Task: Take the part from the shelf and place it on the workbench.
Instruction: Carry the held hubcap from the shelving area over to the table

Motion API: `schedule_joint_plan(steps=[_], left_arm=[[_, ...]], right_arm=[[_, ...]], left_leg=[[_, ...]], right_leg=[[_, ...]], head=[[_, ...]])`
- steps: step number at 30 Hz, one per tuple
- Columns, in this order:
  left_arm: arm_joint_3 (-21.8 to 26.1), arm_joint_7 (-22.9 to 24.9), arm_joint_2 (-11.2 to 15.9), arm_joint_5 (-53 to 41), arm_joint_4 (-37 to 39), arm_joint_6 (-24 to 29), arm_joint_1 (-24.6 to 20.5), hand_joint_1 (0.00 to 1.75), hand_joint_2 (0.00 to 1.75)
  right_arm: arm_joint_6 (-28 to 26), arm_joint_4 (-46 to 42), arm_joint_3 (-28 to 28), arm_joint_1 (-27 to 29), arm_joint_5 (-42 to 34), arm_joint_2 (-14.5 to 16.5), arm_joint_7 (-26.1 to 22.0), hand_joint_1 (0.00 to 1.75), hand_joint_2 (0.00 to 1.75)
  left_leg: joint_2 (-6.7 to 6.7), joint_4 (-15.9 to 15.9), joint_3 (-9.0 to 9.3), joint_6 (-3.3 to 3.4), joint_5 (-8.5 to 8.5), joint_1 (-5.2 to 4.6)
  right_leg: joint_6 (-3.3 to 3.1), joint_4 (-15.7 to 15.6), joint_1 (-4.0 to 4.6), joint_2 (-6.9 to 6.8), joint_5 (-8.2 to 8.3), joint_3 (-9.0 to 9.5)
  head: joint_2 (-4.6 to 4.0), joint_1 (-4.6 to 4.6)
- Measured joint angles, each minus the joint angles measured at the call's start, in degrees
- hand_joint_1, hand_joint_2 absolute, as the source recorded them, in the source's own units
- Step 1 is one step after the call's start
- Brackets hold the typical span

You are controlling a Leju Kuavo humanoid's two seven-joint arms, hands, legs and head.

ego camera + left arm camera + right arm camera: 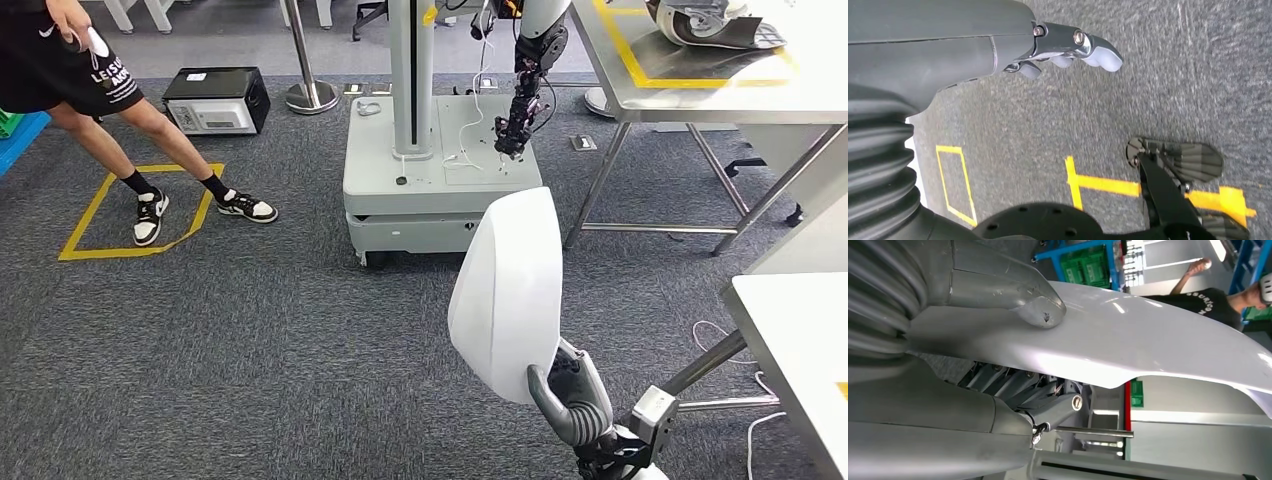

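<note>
Low in the frame's right, the right hand (575,395) grips the white part (507,295), thumb pressed on it. Meanwhile the left hand (1068,47) hangs with fingers loosely apart, holding nothing, over grey carpet (250,340).

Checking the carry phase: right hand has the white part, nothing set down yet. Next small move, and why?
Probably turn right and carry it toward the white workbench. The right hand holds the white part upright over carpet, thumb pressed on its face, so the grip looks settled; the bench edge sits just to the right.

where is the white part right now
The white part is in the right hand, held upright over the grey carpet at lower centre-right of the head view, in front of the grey wheeled base and left of the white workbench.
</note>
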Motion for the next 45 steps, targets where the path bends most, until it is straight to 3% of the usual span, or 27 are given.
schedule_joint_plan(steps=[2, 4, 5, 6, 7, 8, 10, 12, 14, 16, 18, 20, 21, 22, 24, 26, 28, 30, 32, 34, 36, 37, 38, 40, 42, 43, 45], left_arm=[[0.00, 0.04, 0.04, -0.07, 0.00, 0.03, 0.02, 0.00, 1.75], [0.00, 0.12, 0.15, -0.07, 0.00, 0.10, 0.15, 0.00, 1.75], [0.00, 0.14, 0.19, -0.06, 0.01, 0.14, 0.21, 0.00, 1.75], [0.00, 0.11, 0.20, -0.05, 0.01, 0.16, 0.24, 0.00, 1.75], [0.00, 0.08, 0.19, -0.07, 0.02, 0.17, 0.22, 0.00, 1.75], [0.00, 0.07, 0.17, -0.16, 0.02, 0.17, 0.17, 0.00, 1.75], [-0.02, 0.21, 0.13, -0.46, 0.02, 0.17, 0.06, 0.00, 1.75], [-0.04, 0.48, 0.12, -0.73, 0.01, 0.19, -0.03, 0.00, 1.75], [-0.05, 0.62, 0.07, -0.89, -0.02, 0.26, -0.12, 0.00, 1.75], [-0.11, 0.57, 0.01, -1.08, -0.08, 0.33, -0.17, 0.00, 1.75], [-0.26, 0.60, -0.04, -1.39, -0.09, 0.18, -0.14, 0.00, 1.75], [-0.38, 0.87, -0.10, -1.67, -0.04, 0.02, -0.04, 0.00, 1.75], [-0.39, 1.04, -0.10, -1.71, -0.02, 0.03, 0.02, 0.00, 1.75], [-0.39, 1.17, -0.10, -1.72, -0.01, 0.08, 0.07, 0.00, 1.75], [-0.39, 1.20, -0.09, -1.54, -0.01, 0.27, 0.10, 0.00, 1.75], [-0.39, 1.22, -0.23, -1.19, 0.04, 0.39, 0.07, 0.00, 1.75], [-0.39, 1.61, -0.44, -0.92, 0.13, 0.40, -0.03, 0.00, 1.75], [-0.39, 2.11, -0.64, -0.57, 0.16, 0.54, -0.04, 0.00, 1.75], [-0.39, 2.34, -0.82, -0.17, 0.17, 0.84, 0.10, 0.00, 1.75], [-0.38, 2.28, -0.85, -0.03, 0.17, 0.98, 0.25, 0.00, 1.75], [-0.37, 2.20, -0.83, -0.05, 0.17, 0.82, 0.40, 0.00, 1.75], [-0.37, 2.18, -0.84, -0.05, 0.17, 0.69, 0.45, 0.00, 1.75], [-0.37, 2.14, -0.85, -0.08, 0.16, 0.58, 0.47, 0.00, 1.75], [-0.37, 1.90, -0.87, -0.32, 0.15, 0.43, 0.45, 0.00, 1.75], [-0.37, 1.61, -0.88, -0.70, 0.14, 0.37, 0.39, 0.00, 1.75], [-0.37, 1.49, -0.88, -0.86, 0.14, 0.34, 0.35, 0.00, 1.75], [-0.37, 1.31, -0.88, -1.09, 0.12, 0.15, 0.21, 0.00, 1.75]], right_arm=[[-0.05, -0.17, 0.00, 0.18, 0.10, 0.04, -0.06, 1.75, 1.75], [-0.18, -0.27, 0.00, 0.29, 0.10, 0.13, 0.01, 1.75, 1.75], [-0.24, -0.28, 0.00, 0.38, 0.12, 0.18, 0.10, 1.75, 1.75], [-0.31, -0.28, -0.01, 0.48, 0.16, 0.21, 0.22, 1.75, 1.75], [-0.35, -0.28, -0.01, 0.57, 0.24, 0.22, 0.35, 1.75, 1.75], [-0.37, -0.31, -0.03, 0.62, 0.34, 0.23, 0.44, 1.75, 1.75], [-0.37, -0.53, -0.15, 0.67, 0.57, 0.31, 0.53, 1.75, 1.75], [-0.31, -0.96, -0.50, 0.80, 0.74, 0.57, 0.55, 1.75, 1.75], [-0.24, -1.26, -0.99, 1.08, 0.85, 0.79, 0.66, 1.75, 1.75], [-0.19, -1.59, -1.45, 1.49, 1.00, 0.94, 0.78, 1.75, 1.75], [-0.04, -1.96, -1.73, 1.75, 1.31, 1.21, 0.79, 1.75, 1.75], [0.12, -2.13, -1.85, 1.99, 1.55, 1.42, 0.80, 1.75, 1.75], [0.19, -2.15, -1.95, 2.21, 1.57, 1.44, 0.82, 1.75, 1.75], [0.25, -2.16, -2.09, 2.41, 1.59, 1.46, 0.84, 1.75, 1.75], [0.48, -2.16, -2.39, 2.64, 1.63, 1.49, 0.92, 1.75, 1.75], [0.91, -2.16, -2.55, 2.67, 1.84, 1.50, 1.03, 1.75, 1.75], [1.45, -2.14, -2.58, 2.84, 2.18, 1.50, 0.84, 1.75, 1.75], [1.91, -2.00, -2.58, 3.13, 2.44, 1.48, 0.17, 1.75, 1.75], [2.25, -1.68, -2.57, 3.11, 2.57, 1.44, -0.43, 1.75, 1.75], [2.45, -1.25, -2.52, 2.65, 2.62, 1.41, -0.63, 1.75, 1.75], [2.52, -0.77, -2.44, 2.34, 2.65, 1.41, -0.69, 1.75, 1.75], [2.52, -0.54, -2.40, 2.30, 2.65, 1.41, -0.69, 1.75, 1.75], [2.51, -0.33, -2.38, 2.29, 2.66, 1.41, -0.70, 1.75, 1.75], [2.48, -0.10, -2.36, 2.12, 2.60, 1.36, -0.71, 1.75, 1.75], [2.29, 0.03, -2.36, 1.68, 2.27, 1.26, -0.67, 1.75, 1.75], [2.13, 0.13, -2.36, 1.46, 2.02, 1.19, -0.65, 1.75, 1.75], [1.89, 0.39, -2.36, 1.30, 1.65, 0.96, -0.60, 1.75, 1.75]], left_leg=[[1.18, -0.44, -0.02, 0.84, 0.53, 0.10], [2.52, -0.46, -0.21, 1.23, 0.62, -0.11], [3.24, -0.40, -0.30, 1.31, 0.58, -0.23], [3.92, -0.34, -0.35, 1.37, 0.53, -0.32], [4.54, -0.28, -0.37, 1.39, 0.47, -0.38], [5.09, -0.22, -0.35, 1.36, 0.39, -0.40], [6.05, -0.02, -0.20, 1.07, 0.11, -0.57], [6.78, 0.08, -0.02, 0.51, -0.25, -0.74], [7.58, -0.11, 0.35, -0.07, -0.44, -0.80], [6.91, 0.60, 0.32, -0.66, -1.23, -0.67], [4.25, 5.23, -1.68, -1.19, -4.08, -0.35], [2.57, 12.84, -5.32, -1.55, -7.48, -0.13], [2.40, 15.40, -6.68, -1.68, -8.04, -0.03], [2.36, 15.89, -7.12, -1.78, -7.43, 0.07], [1.83, 10.24, -4.85, -1.96, -3.38, 0.43], [-0.01, 3.29, -1.86, -2.10, -0.52, 0.75], [-0.86, 1.20, -0.94, -1.63, -0.21, 0.61], [0.09, 1.04, -0.92, -0.56, 0.22, 0.34], [1.08, 0.72, -1.06, 0.41, 0.66, 0.27], [2.23, 0.58, -1.29, 0.97, 0.83, 0.10], [3.53, 0.59, -1.49, 1.18, 0.85, -0.22], [4.15, 0.59, -1.53, 1.22, 0.84, -0.35], [4.72, 0.60, -1.52, 1.23, 0.84, -0.44], [5.71, 0.60, -1.37, 1.19, 0.78, -0.53], [6.58, 0.64, -1.23, 0.85, 0.65, -0.72], [6.97, 0.61, -1.17, 0.57, 0.63, -0.75], [7.76, 0.41, -1.00, -0.05, 0.64, -0.78]], right_leg=[[0.35, 3.22, 0.08, -2.01, -2.07, -1.67], [0.57, 10.71, 0.18, -4.17, -6.02, -5.12], [0.68, 14.29, 0.17, -4.52, -7.42, -6.74], [0.72, 16.16, 0.16, -4.69, -7.80, -7.49], [0.68, 15.82, 0.18, -4.85, -7.16, -7.11], [0.56, 13.13, 0.22, -5.15, -5.68, -5.53], [-0.02, 4.94, 0.51, -7.13, -2.69, -0.85], [-0.70, 0.37, 0.90, -8.58, -1.65, 1.54], [-1.25, -0.07, 1.03, -7.90, -1.60, 1.49], [-1.90, -0.63, 0.69, -6.96, -1.21, 1.74], [-2.48, -1.06, 0.33, -6.00, -0.83, 1.98], [-2.67, -0.99, 0.30, -4.84, -0.76, 1.85], [-2.66, -0.89, 0.29, -4.21, -0.77, 1.79], [-2.62, -0.79, 0.27, -3.57, -0.79, 1.76], [-2.32, -0.45, 0.10, -2.29, -0.92, 1.75], [-1.64, 0.06, 0.00, -1.19, -1.12, 1.55], [-0.80, 0.24, 0.01, -0.38, -1.04, 1.19], [-0.01, 0.10, -0.18, 0.10, -0.73, 0.90], [0.45, 1.95, -0.20, -1.63, -1.94, -0.11], [0.60, 8.36, -0.04, -4.12, -5.55, -3.10], [0.61, 15.65, -0.01, -4.78, -8.53, -6.36], [0.50, 16.89, 0.03, -4.85, -8.61, -6.75], [0.32, 15.77, 0.10, -4.95, -7.66, -5.94], [-0.36, 7.82, 0.52, -6.40, -4.39, -1.37], [-1.07, 1.18, 1.16, -8.11, -2.59, 2.14], [-1.36, -0.05, 1.41, -8.45, -2.48, 2.62], [-1.86, -0.35, 1.52, -7.44, -2.20, 2.50]], head=[[0.00, 0.18], [0.00, 0.35], [0.00, 0.35], [0.00, 0.35], [0.00, 0.35], [0.00, 0.36], [0.00, 0.34], [0.00, 0.32], [0.00, 0.32], [0.00, 0.28], [0.00, 0.09], [0.00, -0.07], [0.00, -0.09], [0.00, -0.09], [0.00, -0.09], [0.00, -0.13], [0.00, -0.17], [0.00, -0.20], [0.00, -0.08], [0.00, 0.12], [0.00, 0.19], [0.00, 0.19], [0.00, 0.20], [0.00, 0.20], [0.00, 0.18], [0.00, 0.16], [0.00, 0.17]])
